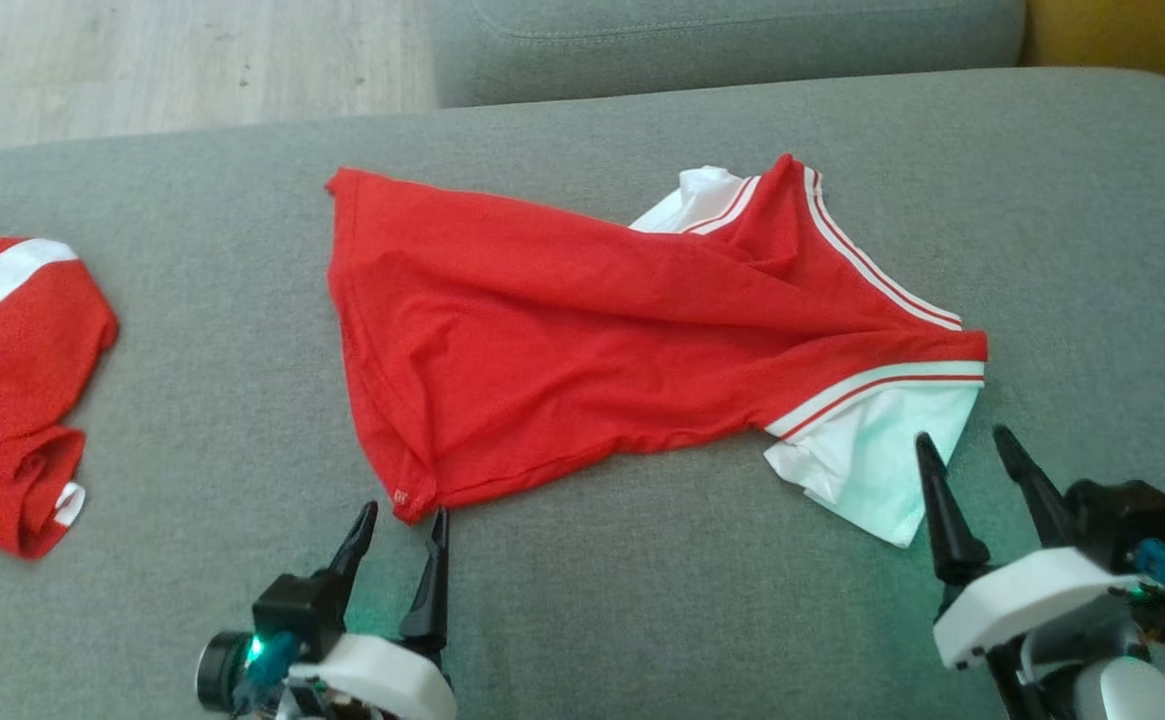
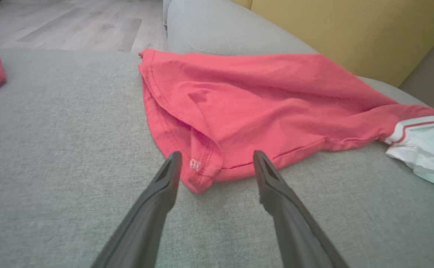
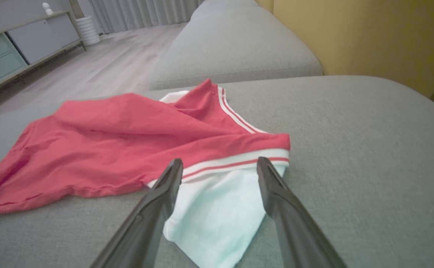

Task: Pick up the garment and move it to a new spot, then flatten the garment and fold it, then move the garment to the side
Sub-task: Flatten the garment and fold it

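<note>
Grey sofa cushion (image 1: 642,610) under rumpled red-and-white garment (image 1: 562,340)

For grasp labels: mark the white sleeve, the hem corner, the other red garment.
white sleeve (image 3: 217,208), right wrist view, panel middle
hem corner (image 2: 203,175), left wrist view, stitched tip
other red garment (image 1: 12,380), head view, middle

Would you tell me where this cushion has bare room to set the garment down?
Bare cushion lies between the red garment and the second red garment at left, and right of the white sleeve. The near edge is crowded: left gripper at the hem corner, right gripper at the sleeve.
</note>
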